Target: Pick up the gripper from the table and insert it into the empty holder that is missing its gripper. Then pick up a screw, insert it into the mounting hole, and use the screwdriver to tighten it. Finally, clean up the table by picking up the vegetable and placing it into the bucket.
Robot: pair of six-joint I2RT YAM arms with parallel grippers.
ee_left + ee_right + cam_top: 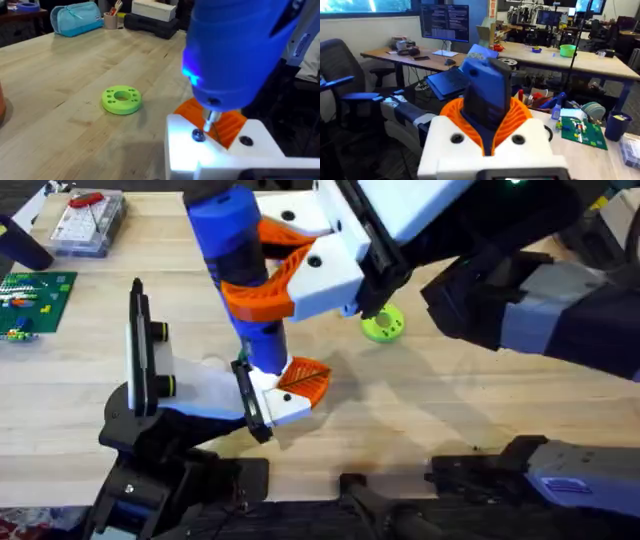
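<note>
No text is legible — monitor (445, 22) (lit) shows lines too small to read.

— How was the light in the overhead view?
— Even and bright on the table (480, 400), with soft shadows right of the centre. The dark arm at the upper right was large and blurred.
— And the wrist views?
— In the left wrist view the screwdriver (235, 50) was close and out of focus, a blue glow on its side. The right wrist view had bright windows along its top.
</note>
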